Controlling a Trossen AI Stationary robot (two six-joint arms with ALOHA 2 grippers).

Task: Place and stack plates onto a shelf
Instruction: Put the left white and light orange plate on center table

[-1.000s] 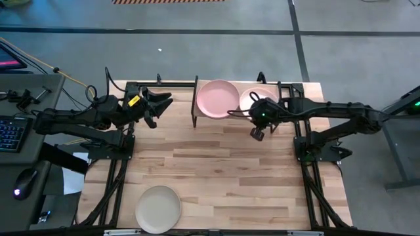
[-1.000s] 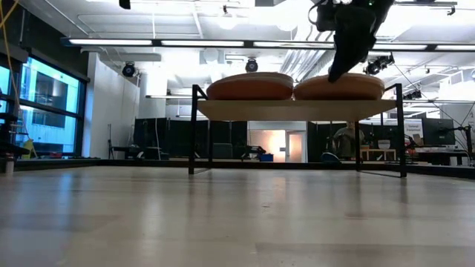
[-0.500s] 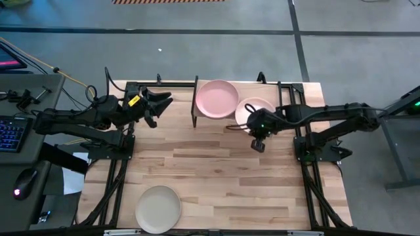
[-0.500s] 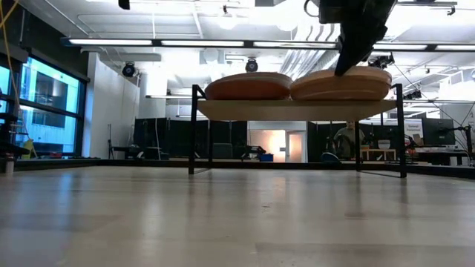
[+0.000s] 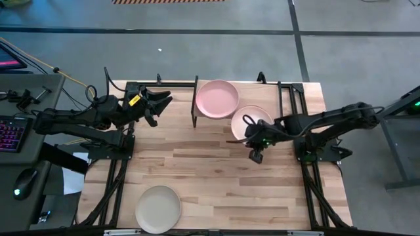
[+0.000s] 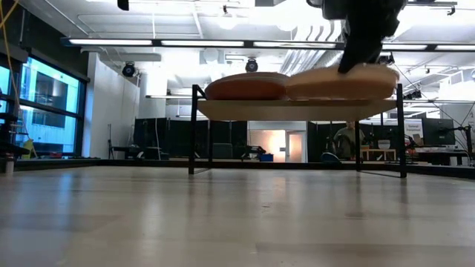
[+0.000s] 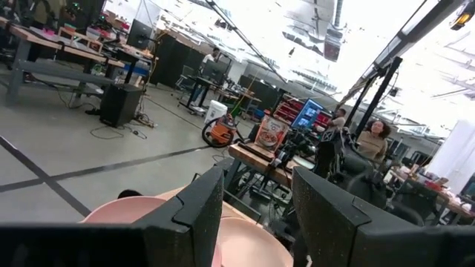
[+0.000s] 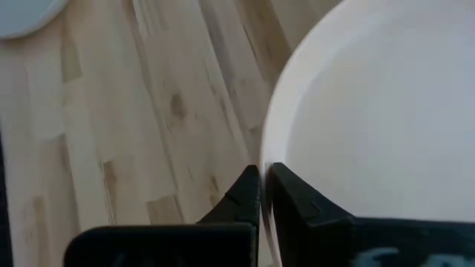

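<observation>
The shelf (image 5: 293, 92) stands at the table's far edge. A pink plate (image 5: 218, 98) lies on its left half. My right gripper (image 5: 250, 144) is shut on the pale peach plate (image 5: 252, 120), which juts past the shelf's near edge and reaches the pink plate's rim. In the low view this plate (image 6: 341, 81) sits beside the other (image 6: 249, 87) under the gripper (image 6: 365, 44). The cream-beige plate (image 5: 157, 208) lies flat on the table near its near-left corner. My left gripper (image 5: 162, 101) is open, raised left of the shelf. No other plates show. My right gripper pinches the peach plate's rim (image 8: 261, 159) on its near-left side, one finger (image 8: 245, 194) outside the rim and one (image 8: 293, 199) inside. The fingers come from above, pointing down. Whether the plate's far part still rests on the shelf cannot be told.
Bare wood tabletop (image 5: 216, 177) spreads between the shelf and the cream plate. Black arm frames (image 5: 111, 170) run along both table sides. The shelf's thin black legs (image 6: 194, 130) stand on the table. A desk with a keyboard (image 5: 10, 131) lies off the left side.
My right gripper has moved toward the table's near edge and leftward, shut on the peach plate all the while. The plate has come off the middle of the shelf's right half, toward the near-left, and now overhangs the shelf's near edge beside the pink plate.
</observation>
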